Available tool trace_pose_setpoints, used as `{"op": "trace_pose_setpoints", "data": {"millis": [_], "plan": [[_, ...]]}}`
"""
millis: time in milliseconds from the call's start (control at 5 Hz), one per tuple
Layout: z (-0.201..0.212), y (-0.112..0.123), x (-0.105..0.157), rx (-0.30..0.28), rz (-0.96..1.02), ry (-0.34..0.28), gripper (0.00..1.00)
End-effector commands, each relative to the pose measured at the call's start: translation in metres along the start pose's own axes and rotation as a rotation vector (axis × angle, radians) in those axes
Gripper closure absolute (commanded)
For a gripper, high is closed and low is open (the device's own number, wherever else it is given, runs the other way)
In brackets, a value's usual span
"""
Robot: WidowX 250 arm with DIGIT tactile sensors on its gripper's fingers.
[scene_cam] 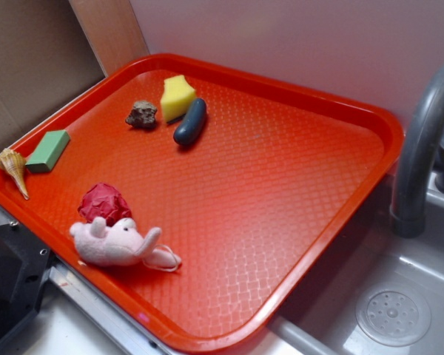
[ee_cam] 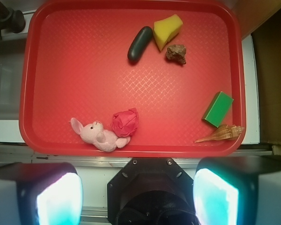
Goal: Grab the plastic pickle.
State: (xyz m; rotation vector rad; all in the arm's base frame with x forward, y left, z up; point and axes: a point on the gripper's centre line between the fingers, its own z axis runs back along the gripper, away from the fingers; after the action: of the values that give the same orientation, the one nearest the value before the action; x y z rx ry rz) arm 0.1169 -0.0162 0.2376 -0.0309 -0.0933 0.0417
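Observation:
The plastic pickle (scene_cam: 189, 122) is a dark blue-green glossy oblong lying on the red tray (scene_cam: 303, 214), right next to a yellow sponge wedge (scene_cam: 177, 96). In the wrist view the pickle (ee_cam: 139, 44) lies near the tray's far side, far from me. My gripper (ee_cam: 138, 197) is open and empty, its two fingers wide apart at the bottom of the wrist view, high above the counter edge in front of the tray (ee_cam: 75, 70). The gripper does not show in the exterior view.
On the tray: a brown rock (scene_cam: 142, 114), a green block (scene_cam: 48, 150), a seashell (scene_cam: 14, 167), a crumpled red ball (scene_cam: 103, 203) and a pink plush animal (scene_cam: 117, 242). A grey faucet (scene_cam: 422, 140) and sink drain (scene_cam: 393, 316) lie to the right.

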Motion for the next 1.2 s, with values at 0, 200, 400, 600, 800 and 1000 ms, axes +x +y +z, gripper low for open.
{"op": "trace_pose_setpoints", "data": {"millis": [0,200,400,600,800,1000], "plan": [[0.000,0.000,0.000,0.000,0.000,0.000,0.00],[-0.045,-0.008,0.046,-0.048,0.126,0.035,0.00],[-0.078,-0.013,0.057,-0.108,0.284,0.032,0.00],[-0.108,-0.011,0.076,-0.100,0.508,-0.063,0.00],[-0.108,-0.011,0.076,-0.100,0.508,-0.063,0.00],[-0.108,-0.011,0.076,-0.100,0.508,-0.063,0.00]]}}
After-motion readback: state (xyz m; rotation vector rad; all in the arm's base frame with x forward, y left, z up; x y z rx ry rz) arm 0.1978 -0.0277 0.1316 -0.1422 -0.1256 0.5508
